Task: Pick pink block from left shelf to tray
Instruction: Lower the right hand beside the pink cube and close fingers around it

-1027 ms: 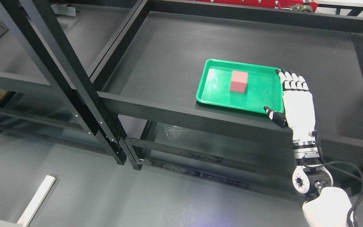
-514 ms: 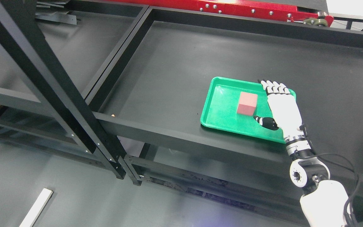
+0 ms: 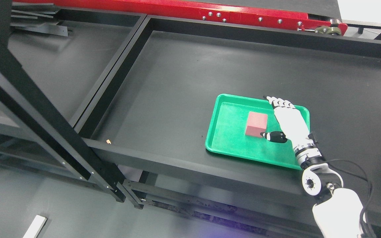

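Black shelving carries a green tray (image 3: pixel 230 145) with the pink block (image 3: pixel 256 123) inside. Over it, the right hand (image 3: pixel 288 119) is spread flat, empty, thumb tip just beside the block.

The place looked like a robotics lab or workshop test bay rather than a home. Black steel shelving (image 3: pixel 190 86) with bare dark decks filled most of the scene, its heavy uprights (image 3: pixel 38 109) standing at the near left. A red metal beam (image 3: pixel 184 11) studded with bolts ran along the far edge. The floor (image 3: pixel 61 211) below was plain grey, with a loose white strip (image 3: pixel 34 226) lying at the near left. Exposed black cabling (image 3: pixel 359 168) looped off a white robot arm (image 3: pixel 337 211) at the near right.
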